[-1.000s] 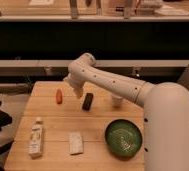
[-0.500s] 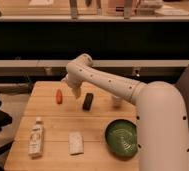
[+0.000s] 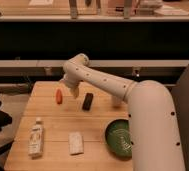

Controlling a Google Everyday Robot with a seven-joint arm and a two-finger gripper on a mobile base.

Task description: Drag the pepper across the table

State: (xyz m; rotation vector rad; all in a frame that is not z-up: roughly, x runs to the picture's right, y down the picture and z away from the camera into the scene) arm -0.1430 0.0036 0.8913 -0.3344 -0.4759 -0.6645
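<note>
Camera view: my fingers [image 3: 73, 92] hang low over the far half of the tabletop [image 3: 53, 122], spread wide and holding nothing. The pepper [image 3: 59, 96] lies on the tabletop just beside them, toward the left edge of the view, not touching. A black bar [image 3: 88, 101] lies near them on the opposite side. Along the near half lie a bottle [image 3: 36, 137], a white block [image 3: 76, 142] and a green bowl [image 3: 119, 138].

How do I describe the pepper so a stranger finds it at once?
On the wooden table, look at the far left part. The pepper lies there, just left of the gripper. It is small and orange-red, unlike the black bar right of the gripper.
</note>
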